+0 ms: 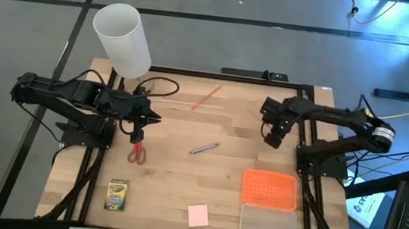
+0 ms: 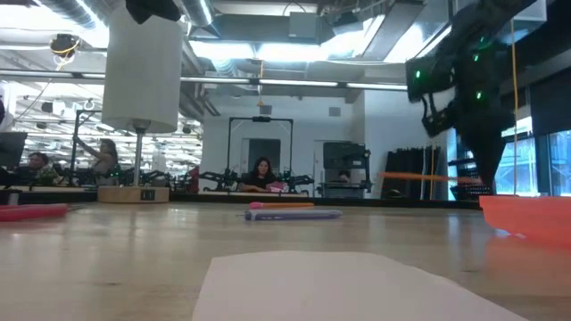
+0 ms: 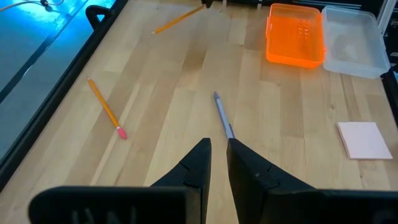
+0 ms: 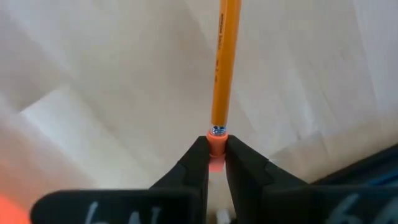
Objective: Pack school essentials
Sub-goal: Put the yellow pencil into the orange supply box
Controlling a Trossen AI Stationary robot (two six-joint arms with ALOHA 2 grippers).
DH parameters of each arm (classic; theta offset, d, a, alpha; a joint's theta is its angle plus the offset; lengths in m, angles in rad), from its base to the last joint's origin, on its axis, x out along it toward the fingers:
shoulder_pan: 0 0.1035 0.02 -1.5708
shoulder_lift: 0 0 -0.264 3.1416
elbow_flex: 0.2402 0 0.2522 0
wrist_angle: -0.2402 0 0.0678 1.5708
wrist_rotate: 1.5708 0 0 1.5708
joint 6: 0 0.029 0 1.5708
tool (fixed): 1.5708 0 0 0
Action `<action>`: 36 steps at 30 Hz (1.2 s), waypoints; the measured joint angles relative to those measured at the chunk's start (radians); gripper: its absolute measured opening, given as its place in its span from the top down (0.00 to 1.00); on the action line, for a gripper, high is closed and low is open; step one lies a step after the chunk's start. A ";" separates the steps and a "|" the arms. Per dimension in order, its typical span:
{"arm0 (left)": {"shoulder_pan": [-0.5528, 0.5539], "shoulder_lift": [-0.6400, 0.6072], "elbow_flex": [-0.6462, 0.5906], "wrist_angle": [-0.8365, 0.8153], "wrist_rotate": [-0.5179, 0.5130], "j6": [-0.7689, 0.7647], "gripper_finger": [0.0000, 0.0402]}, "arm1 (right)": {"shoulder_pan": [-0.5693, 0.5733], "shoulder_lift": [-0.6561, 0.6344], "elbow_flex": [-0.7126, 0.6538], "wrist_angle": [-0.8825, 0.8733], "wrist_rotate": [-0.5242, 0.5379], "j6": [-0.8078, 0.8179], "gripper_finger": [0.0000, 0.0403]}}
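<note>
the table (image 1: 173,195) is pale butcher-block wood in long glued strips, framed by dark metal rails. a tall white cylinder (image 1: 123,39) with smooth walls stands at the far left corner. an open orange box (image 1: 269,189) with a dimpled grid lies near the right arm's base, with a frosted clear plastic box (image 1: 267,225) just nearer the front edge.

the right gripper (image 4: 216,163) has its two dark wedge-shaped fingers nearly closed, pinching the pink eraser end of an orange pencil (image 4: 224,62); the slim glossy shaft runs straight out from the fingertips, with a thin metal band where eraser meets wood. in the high view this gripper (image 1: 273,139) is just behind the orange box, over the table's right part.

the left gripper (image 3: 217,155) is closed to a narrow slit and holds nothing. the blue-grey pen (image 3: 223,116), slim and tapered, lies just ahead of its tips. a second pencil (image 3: 106,109) with a pink eraser lies off to one side, well apart. the red-handled scissors (image 1: 137,150) lie right beneath this gripper in the high view. the green-and-yellow crayon box (image 1: 117,194), a small printed carton, sits farther toward the front edge, and the pink square sticky-note pad (image 1: 198,215), matte and flat, lies well apart, near the front.
</note>
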 joint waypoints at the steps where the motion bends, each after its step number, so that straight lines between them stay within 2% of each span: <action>1: 0.000 0.000 0.000 0.000 0.000 0.000 0.88 | 0.020 -0.012 0.016 -0.026 0.000 0.018 0.88; 6: 0.000 0.000 0.000 0.000 0.000 0.000 0.88 | 0.137 -0.051 0.127 -0.161 0.024 0.098 0.88; 9: 0.000 0.000 0.000 0.000 0.000 0.000 0.88 | 0.213 -0.061 0.196 -0.200 0.057 0.130 0.88; 18: -0.026 0.000 0.000 0.007 0.000 0.053 0.88 | 0.435 -0.061 0.357 -0.285 0.062 0.237 0.88; 24: -0.061 0.000 0.000 0.010 0.000 0.052 0.88 | 0.593 -0.061 0.386 -0.321 0.050 0.332 0.88; 31: -0.090 0.000 0.000 0.010 0.000 0.052 0.88 | 0.809 -0.061 0.386 -0.345 -0.070 0.409 0.88; 36: -0.096 0.000 0.000 0.010 -0.006 0.052 0.88 | 0.961 -0.057 0.386 -0.345 -0.107 0.582 0.88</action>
